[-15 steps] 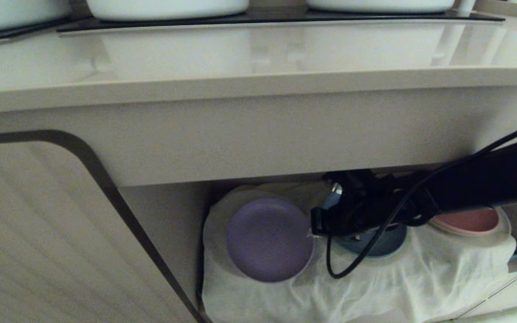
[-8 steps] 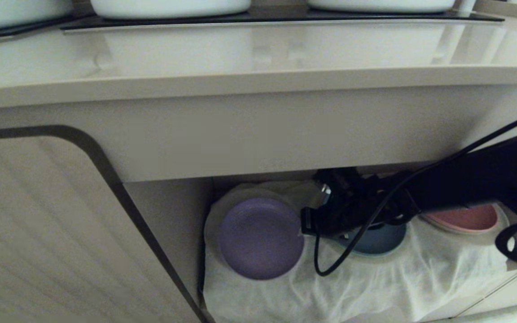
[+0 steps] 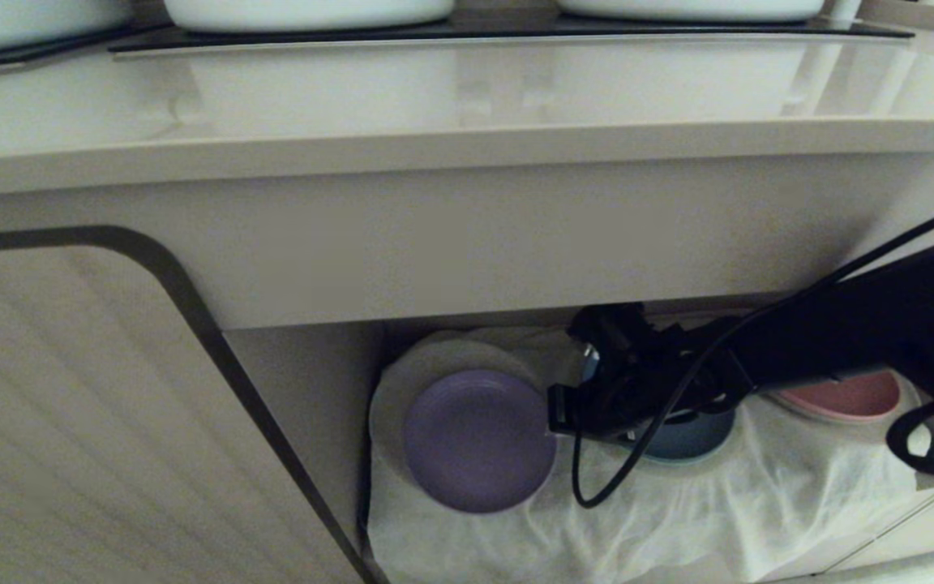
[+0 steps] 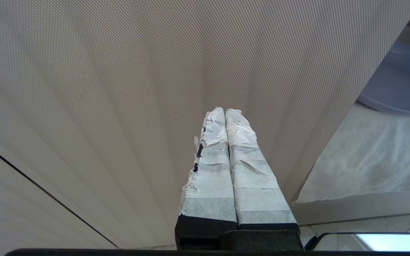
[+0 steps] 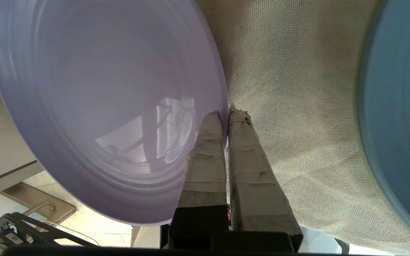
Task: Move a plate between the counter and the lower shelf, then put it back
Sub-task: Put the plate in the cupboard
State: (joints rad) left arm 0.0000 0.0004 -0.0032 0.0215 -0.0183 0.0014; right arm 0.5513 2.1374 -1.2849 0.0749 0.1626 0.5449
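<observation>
Plate (image 3: 479, 440) lower now (R hand (image 3: 554, 410) clamped)

Lower shelf (image 3: 759, 519): low opening under counter (image 3: 467, 154) front edge. Right arm (image 3: 840, 341) fills its upper right half. Blue plate (image 3: 690, 442) and pink plate (image 3: 840, 399) block the middle and right. Open cloth (image 3: 637, 527) along the shelf's front edge.

The tabletop (image 3: 467, 89) is gleaming glossy and smooth, the plate (image 5: 94, 106) is showing a soft, seemingly plastic sheen, and the coarse-woven white cloth (image 5: 297, 106) is lying wrinkled beneath the tape-wrapped fingers (image 5: 247, 160).
</observation>
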